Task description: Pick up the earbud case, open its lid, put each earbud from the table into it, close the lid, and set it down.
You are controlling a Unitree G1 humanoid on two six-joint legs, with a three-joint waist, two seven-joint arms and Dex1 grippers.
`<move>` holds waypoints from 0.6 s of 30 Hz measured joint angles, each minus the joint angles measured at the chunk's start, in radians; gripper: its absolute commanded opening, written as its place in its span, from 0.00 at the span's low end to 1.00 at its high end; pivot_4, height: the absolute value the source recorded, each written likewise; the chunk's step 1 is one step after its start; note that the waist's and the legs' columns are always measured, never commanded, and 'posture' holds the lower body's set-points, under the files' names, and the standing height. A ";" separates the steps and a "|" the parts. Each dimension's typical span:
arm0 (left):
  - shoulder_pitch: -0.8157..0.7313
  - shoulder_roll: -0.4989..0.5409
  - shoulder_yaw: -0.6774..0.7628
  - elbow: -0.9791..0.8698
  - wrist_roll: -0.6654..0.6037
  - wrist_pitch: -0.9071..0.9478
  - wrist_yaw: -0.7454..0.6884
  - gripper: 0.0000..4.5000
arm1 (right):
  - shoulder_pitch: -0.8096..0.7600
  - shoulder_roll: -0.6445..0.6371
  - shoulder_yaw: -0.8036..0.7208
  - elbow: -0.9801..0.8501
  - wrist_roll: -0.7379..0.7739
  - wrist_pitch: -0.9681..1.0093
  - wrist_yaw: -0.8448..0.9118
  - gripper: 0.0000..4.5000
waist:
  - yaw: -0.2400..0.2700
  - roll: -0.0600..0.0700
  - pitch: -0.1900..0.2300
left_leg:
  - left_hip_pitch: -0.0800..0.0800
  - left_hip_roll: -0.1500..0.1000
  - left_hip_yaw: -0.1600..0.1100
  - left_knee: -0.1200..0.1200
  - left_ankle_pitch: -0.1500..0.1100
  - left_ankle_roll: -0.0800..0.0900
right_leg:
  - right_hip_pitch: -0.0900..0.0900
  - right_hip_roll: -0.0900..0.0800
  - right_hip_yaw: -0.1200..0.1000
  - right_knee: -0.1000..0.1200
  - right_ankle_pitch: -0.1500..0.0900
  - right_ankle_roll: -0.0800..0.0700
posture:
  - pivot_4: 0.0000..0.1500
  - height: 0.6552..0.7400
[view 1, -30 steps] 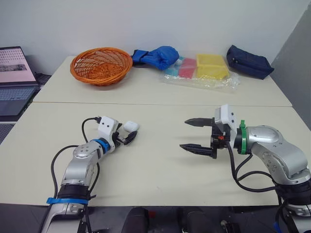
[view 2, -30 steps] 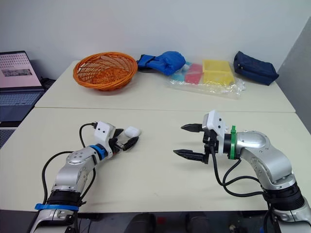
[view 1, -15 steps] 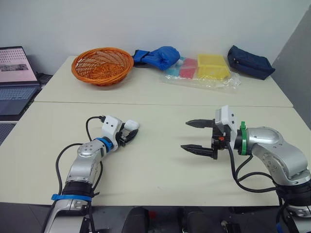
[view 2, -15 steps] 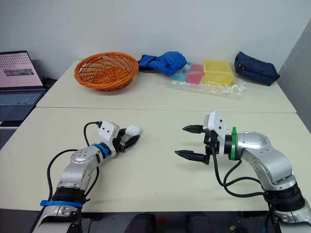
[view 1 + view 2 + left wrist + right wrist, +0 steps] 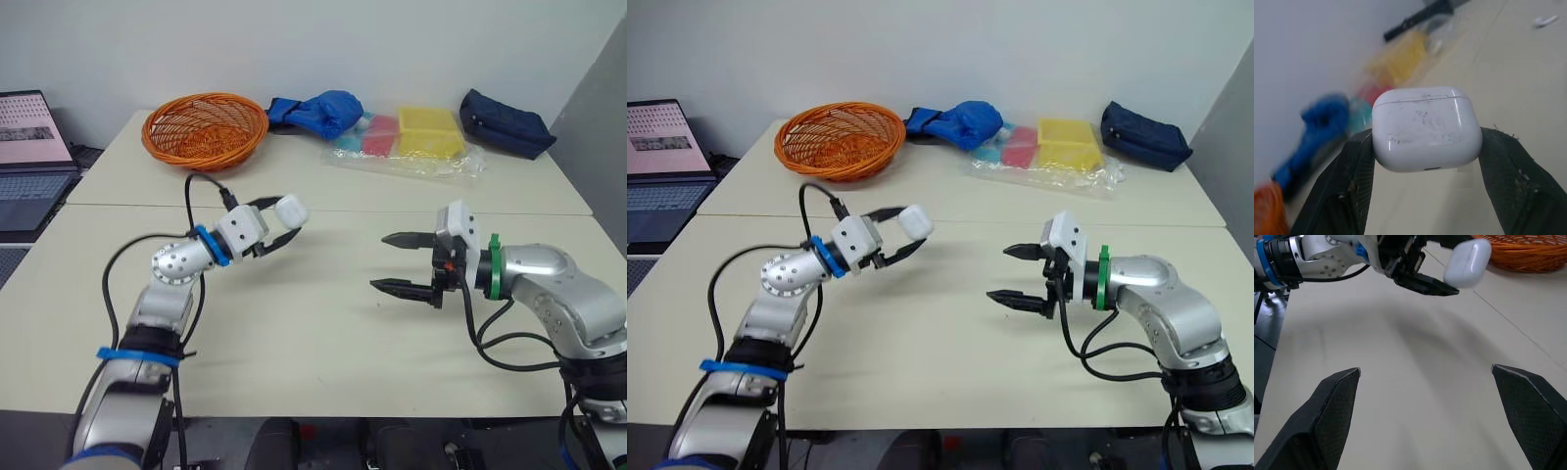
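The step in hand looked to be opening the lid, with the pick-up done: the left end effector (image 5: 285,222) held the white earbud case (image 5: 291,210) off the table (image 5: 323,343), left of centre in the left eye view, with the case at its fingertips and pointing towards the middle of the frame. In the left wrist view the two black fingers (image 5: 1352,186) pinched the case by its opposite sides low on the body. The lid seam (image 5: 1422,99) ran closed across the case above the pads, which was a good hold because the lid was left free to swing. The right end effector (image 5: 380,261) hung right of centre, well apart from the case, its jaws spread wide and holding nothing. To do this well, it probably needed to narrow its spread before crossing over, then bring one fingertip to the lid's edge just above the seam and lever gently away from the hinge. Which face carried the hinge could not be told. The case was smooth and rounded, so it would likely twist or slip between the pads under a sideways push. The left arm should therefore brace, and the push should run in line with its grip. A small white thing (image 5: 1546,20) lay on the table far beyond the case. It may have been an earbud, but it was too small to be sure.
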 measured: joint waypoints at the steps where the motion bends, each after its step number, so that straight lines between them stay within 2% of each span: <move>1: -0.032 0.003 -0.018 0.056 0.017 -0.094 -0.016 0.61 | -0.037 0.009 0.003 0.028 0.002 0.036 -0.007 1.00 | -0.002 0.000 0.000 | 0.000 0.000 0.001 0.000 0.000 0.000 | 0.000 0.000 0.000 0.000 0.000 0.000 | 1.00 1.00; 3: -0.120 -0.008 -0.065 0.176 0.049 -0.298 -0.043 0.61 | -0.130 0.063 -0.009 0.104 0.032 0.136 -0.056 1.00 | -0.005 0.000 0.000 | -0.001 0.000 0.001 0.001 0.000 0.000 | -0.001 0.001 0.000 0.000 0.003 -0.002 | 1.00 1.00; 7: -0.253 -0.024 -0.108 0.310 0.061 -0.561 -0.049 0.61 | -0.193 0.141 -0.018 0.129 0.080 0.244 -0.110 1.00 | -0.003 0.000 0.000 | -0.003 0.000 -0.001 0.000 0.000 0.001 | -0.002 0.002 -0.001 0.000 0.003 -0.003 | 1.00 1.00; 13: -0.303 -0.056 -0.170 0.431 0.068 -0.739 -0.043 0.61 | -0.233 0.241 -0.021 0.155 0.113 0.331 -0.187 1.00 | -0.005 0.000 0.000 | -0.007 0.000 -0.001 0.001 -0.001 0.001 | -0.005 0.002 -0.003 0.000 0.003 -0.003 | 1.00 1.00; 18: -0.331 -0.059 -0.191 0.480 0.076 -0.795 -0.017 0.61 | -0.233 0.295 -0.025 0.155 0.137 0.371 -0.236 1.00 | -0.005 0.000 0.000 | -0.008 0.000 -0.002 0.002 -0.001 0.001 | -0.005 0.002 -0.003 0.002 0.003 -0.002 | 1.00 1.00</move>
